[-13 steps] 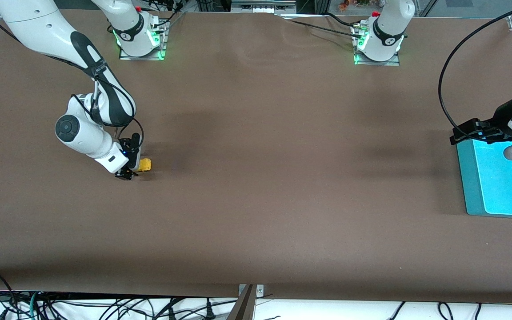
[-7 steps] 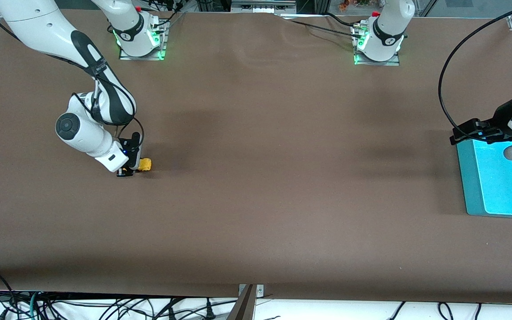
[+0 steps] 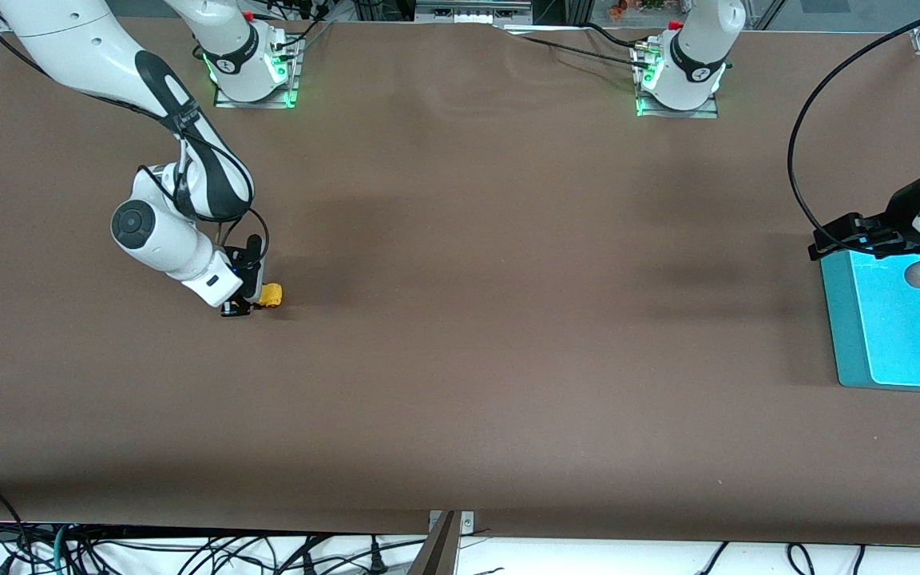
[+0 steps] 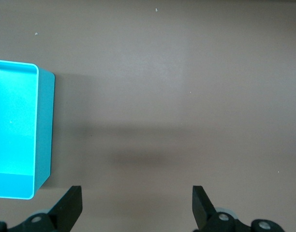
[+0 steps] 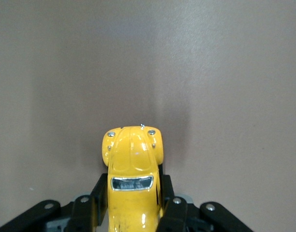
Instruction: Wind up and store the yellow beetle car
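yellow beetle car (image 5: 132, 180) clamped between right gripper (image 5: 131, 205) fingers

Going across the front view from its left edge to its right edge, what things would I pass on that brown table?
Right gripper shut on the yellow beetle car → long bare brown table → left gripper → turquoise bin.

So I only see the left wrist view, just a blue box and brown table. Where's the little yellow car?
Observer: The yellow beetle car sits at the right arm's end of the table, far from your blue box.
Operator: Is somebody holding it?
Observer: Yes, the right gripper has its fingers shut on the car's sides.
Operator: Is it up in the air?
Observer: No, it looks down at the brown table, nose poking out past the fingers.
Operator: And my own gripper?
Observer: The left gripper is open, waiting over the box's edge.
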Available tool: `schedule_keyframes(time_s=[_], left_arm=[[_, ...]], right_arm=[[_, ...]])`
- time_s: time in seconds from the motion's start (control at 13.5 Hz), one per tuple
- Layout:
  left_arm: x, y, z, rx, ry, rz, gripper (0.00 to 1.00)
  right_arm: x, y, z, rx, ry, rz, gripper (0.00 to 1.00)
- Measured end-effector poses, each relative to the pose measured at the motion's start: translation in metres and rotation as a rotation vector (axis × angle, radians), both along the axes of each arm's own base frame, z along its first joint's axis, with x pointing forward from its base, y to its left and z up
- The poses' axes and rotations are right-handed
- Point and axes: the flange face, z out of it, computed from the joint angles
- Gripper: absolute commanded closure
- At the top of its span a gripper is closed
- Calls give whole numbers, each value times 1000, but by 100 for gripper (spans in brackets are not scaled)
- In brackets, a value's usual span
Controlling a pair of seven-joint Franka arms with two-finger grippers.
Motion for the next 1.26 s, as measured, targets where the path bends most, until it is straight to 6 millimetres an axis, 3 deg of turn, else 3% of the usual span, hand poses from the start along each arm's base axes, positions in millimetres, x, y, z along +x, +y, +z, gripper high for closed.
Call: schedule_keyframes(time_s=[0.74, 1.26], left_arm=[[0, 0, 0, 0, 0, 0, 0], [0, 0, 0, 0, 0, 0, 0]], right_arm=[[-1, -4, -6, 2, -17, -13, 84], [2, -47, -6, -29, -26, -12, 84]])
